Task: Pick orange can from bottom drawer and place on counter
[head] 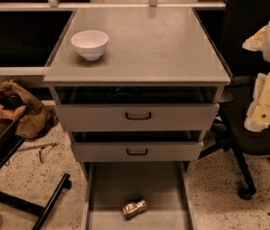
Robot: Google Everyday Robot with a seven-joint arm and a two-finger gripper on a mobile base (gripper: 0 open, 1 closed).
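Observation:
The orange can [134, 208] is small, shiny and dented. It lies on its side on the floor of the bottom drawer [106, 186], which is pulled out toward me, and the can rests near the drawer's front. The counter [159, 47] is the flat grey top of the cabinet above. My gripper [264, 102] shows as pale cream and white parts at the right edge of the view. It hangs beside the cabinet higher than the counter top, well up and to the right of the can, touching neither can nor counter.
A white bowl [90, 43] stands on the counter's left front. Two grey drawers with black handles [138, 115] sit slightly open above the bottom drawer. A black office chair [250, 138] stands at the right. A brown bag [22, 109] and a dark cart frame [10, 176] are at the left.

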